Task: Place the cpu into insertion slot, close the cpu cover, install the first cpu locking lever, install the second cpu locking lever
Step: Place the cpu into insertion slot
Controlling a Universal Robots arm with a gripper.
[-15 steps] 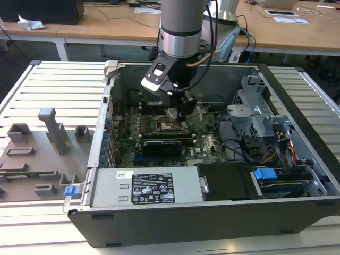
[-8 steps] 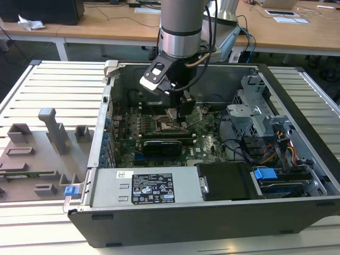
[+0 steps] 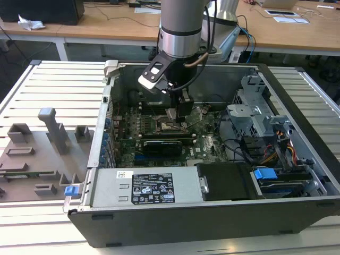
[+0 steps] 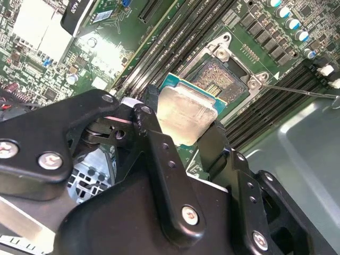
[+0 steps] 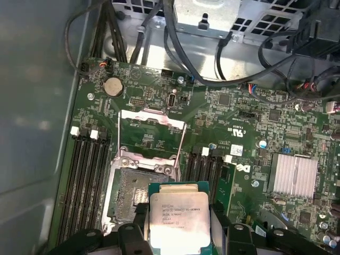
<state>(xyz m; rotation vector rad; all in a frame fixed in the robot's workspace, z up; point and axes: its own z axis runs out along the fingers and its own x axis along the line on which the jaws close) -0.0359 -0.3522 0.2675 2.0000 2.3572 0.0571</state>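
The cpu (image 4: 186, 118) sits clamped between the two black fingers (image 4: 151, 133) of the gripper (image 4: 179, 126), silver top facing up and its green-edged rim showing on both sides. It hangs over the motherboard (image 5: 234, 111), not yet seated. In both wrist views it overlaps one corner of the insertion slot (image 5: 132, 192) rather than covering it squarely. In the exterior view the gripper (image 3: 178, 113) stands over the middle of the board, a little toward the exterior view's right of the slot (image 3: 164, 126).

The cpu cover (image 5: 154, 116) is swung up on the exterior view's right side of the slot, so the contact grid lies bare. A thin metal rod (image 4: 297, 90), probably one of the locking levers, sticks out sideways beside the socket frame.

The step in hand looks like the placing itself. To do it well, the chip should be centred and squared to the black rim before it goes down, kept level, and lowered without sliding (the fine contacts would likely bend under a skewed or dragged chip). The fingers flank the chip closely, so they need room between the rim and the memory slots (image 5: 85, 180).
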